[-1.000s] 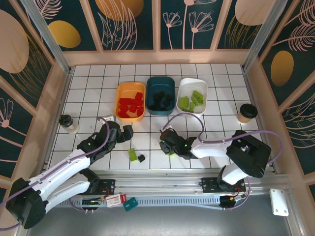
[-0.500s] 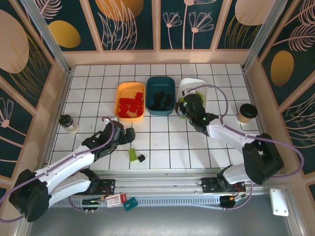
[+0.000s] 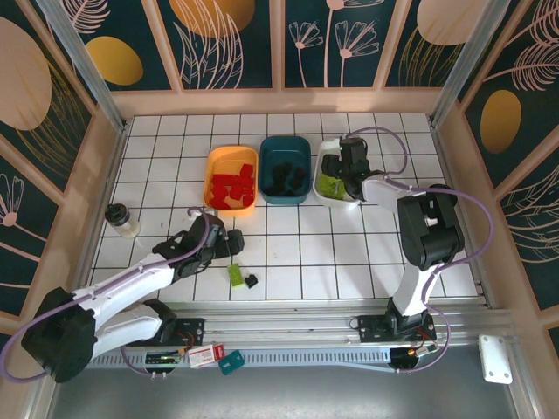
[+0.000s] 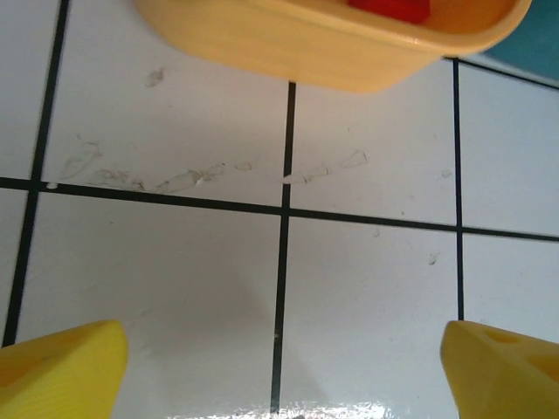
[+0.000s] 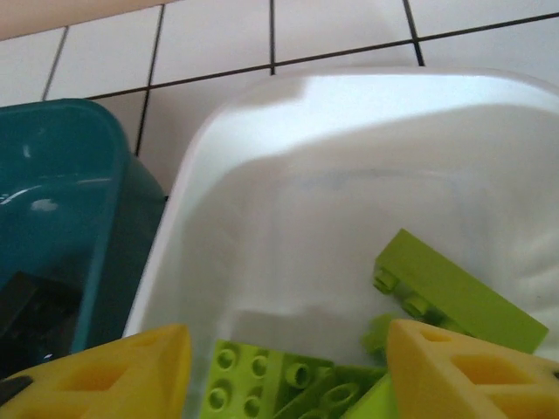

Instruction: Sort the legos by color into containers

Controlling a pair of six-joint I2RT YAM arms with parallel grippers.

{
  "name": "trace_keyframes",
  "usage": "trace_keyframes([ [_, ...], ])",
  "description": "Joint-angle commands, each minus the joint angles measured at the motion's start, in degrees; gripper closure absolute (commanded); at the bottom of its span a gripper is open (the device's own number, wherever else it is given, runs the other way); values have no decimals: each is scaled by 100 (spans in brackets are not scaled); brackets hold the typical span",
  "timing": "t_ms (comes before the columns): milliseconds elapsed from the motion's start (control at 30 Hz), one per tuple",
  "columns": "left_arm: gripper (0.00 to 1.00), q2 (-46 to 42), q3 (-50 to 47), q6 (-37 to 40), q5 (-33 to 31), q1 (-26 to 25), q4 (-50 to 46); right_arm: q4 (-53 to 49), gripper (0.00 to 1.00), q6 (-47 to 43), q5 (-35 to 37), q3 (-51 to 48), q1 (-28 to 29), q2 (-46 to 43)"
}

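Your right gripper [image 5: 288, 371] hangs over the white tub [image 5: 262, 96], fingers parted and empty, lime green legos [image 5: 454, 297] lying between and just ahead of them. Your left gripper [image 4: 279, 367] has its fingers spread wide over tile [image 4: 376, 297], the orange tub [image 4: 306, 48] just ahead.

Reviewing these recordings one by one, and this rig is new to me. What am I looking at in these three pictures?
Two white robot arms are bolted at the table's near edge, each ending in a two-finger gripper. The wide picture comes from a camera above and behind them; the close-ups come from wrist cameras, their yellow fingers at the bottom. On the tiled table stand an orange tub of red legos, a teal tub of black ones and a white tub of lime green ones. A green lego and a black lego lie loose near the left gripper, open and empty. The right gripper hangs open over the white tub, holding nothing.
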Motion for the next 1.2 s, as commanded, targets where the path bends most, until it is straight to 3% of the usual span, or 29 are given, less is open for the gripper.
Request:
trace_keyframes([
  [0, 11, 231, -184, -97, 294, -98, 233, 261, 37, -9, -150, -222, 227, -428],
  [133, 15, 660, -136, -192, 245, -503, 391, 343, 37, -37, -2, -698, 556, -797],
  [267, 25, 1047, 56, -345, 63, -912, 11, 381, 37, 0, 133, -1121, 789, -1179],
  [400, 27, 1013, -220, -540, 151, -999, -388, 494, 37, 130, 191, -1594, 925, -1681],
  [533, 36, 1056, -427, -683, 377, -1127, -399, 536, 37, 261, 211, -1961, 1067, -2079],
  [933, 34, 647, -248, -839, 647, -1368, -1478, 28, 37, 204, 1096, -2558, 2100, -2813],
  [1167, 41, 1155, -92, -904, 648, -1618, -1471, 39, 37, 281, 1240, -2762, 2371, -2949],
])
